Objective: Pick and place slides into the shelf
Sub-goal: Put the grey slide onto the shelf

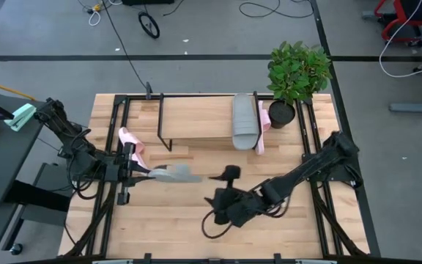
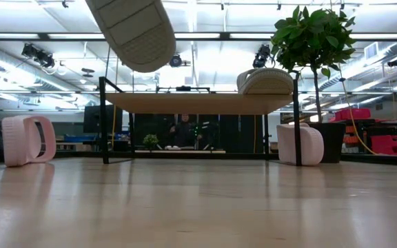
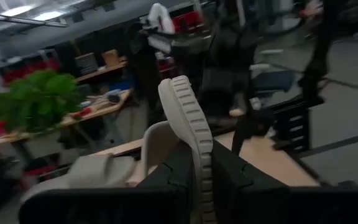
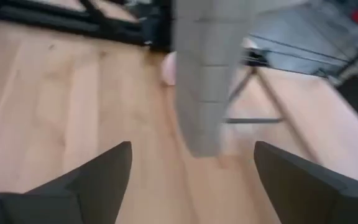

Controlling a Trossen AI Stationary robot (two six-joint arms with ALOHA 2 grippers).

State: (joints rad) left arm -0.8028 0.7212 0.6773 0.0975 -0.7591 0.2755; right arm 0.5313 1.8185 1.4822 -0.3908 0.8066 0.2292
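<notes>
My left gripper point(image 1: 139, 172) is shut on a grey slide point(image 1: 172, 174), held high above the table's left middle; the low view shows its ridged sole point(image 2: 133, 31) from below. My right gripper point(image 1: 220, 189) is open and stands near the table's middle, right of that slide point(image 4: 201, 74), which shows ahead of its fingers. The second grey slide point(image 1: 245, 121) lies on the right end of the shelf's board point(image 1: 196, 121). One pink slide point(image 1: 130, 141) stands on edge on the table by the shelf's left legs, and the other point(image 1: 261, 128) by its right legs. My left gripper pinches the grey slide between its two fingers point(image 3: 241, 180), which close on the sole point(image 3: 197, 155) near one end. The fingers come roughly level from the table's left and lie along the slide. The slide is lifted clear and reaches out past the fingers toward the table's right.
A potted plant point(image 1: 297, 73) stands at the far right corner beside the shelf. Black frame rails point(image 1: 119, 132) run along the table's left and right sides. Bare wooden tabletop point(image 1: 167, 220) lies in front of the shelf. A person shows far behind the shelf point(image 2: 182, 131).
</notes>
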